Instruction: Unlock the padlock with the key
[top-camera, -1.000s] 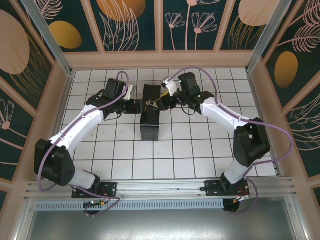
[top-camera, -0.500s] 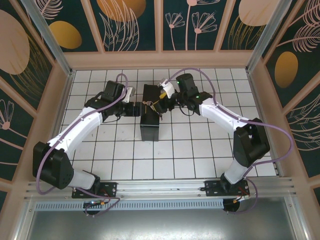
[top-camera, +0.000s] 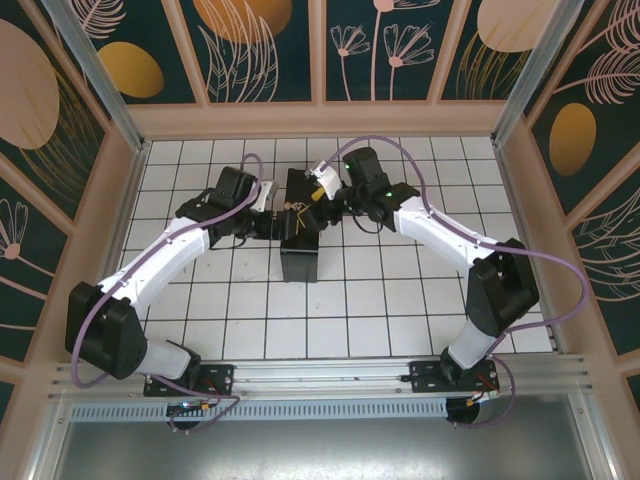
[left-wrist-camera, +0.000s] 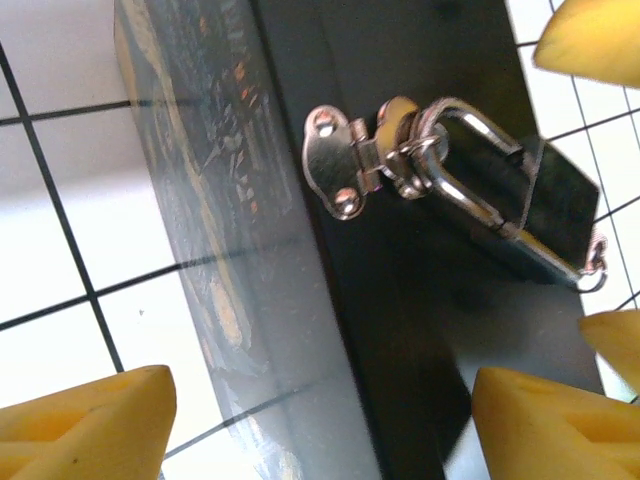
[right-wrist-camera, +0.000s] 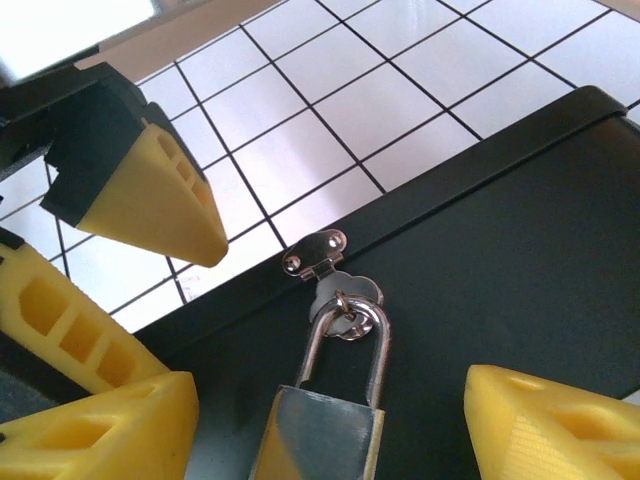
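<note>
The black box (top-camera: 300, 240) lies on its side in the middle of the table, its painted lid (left-wrist-camera: 200, 200) facing left. The silver padlock (left-wrist-camera: 505, 215) hangs by its shackle (right-wrist-camera: 345, 335) from the box's hasp (right-wrist-camera: 315, 255). A thin ring (left-wrist-camera: 597, 262) sticks out at the padlock's bottom end; I cannot tell whether the key is on it. My left gripper (left-wrist-camera: 320, 405) is open, straddling the box's edge below the hasp. My right gripper (right-wrist-camera: 330, 440) is open too, with the padlock (right-wrist-camera: 320, 430) between its yellow fingers (right-wrist-camera: 560, 430), untouched.
The two grippers face each other over the box (left-wrist-camera: 400, 330), the left gripper (top-camera: 268, 222) and the right gripper (top-camera: 320, 203) only a few centimetres apart. White tiled table (top-camera: 380, 300) lies around the box, with wooden walls (top-camera: 320, 120) on three sides.
Both grippers have closed in on the padlock from either side. The right one moved left over the box; the left one moved right towards it.
</note>
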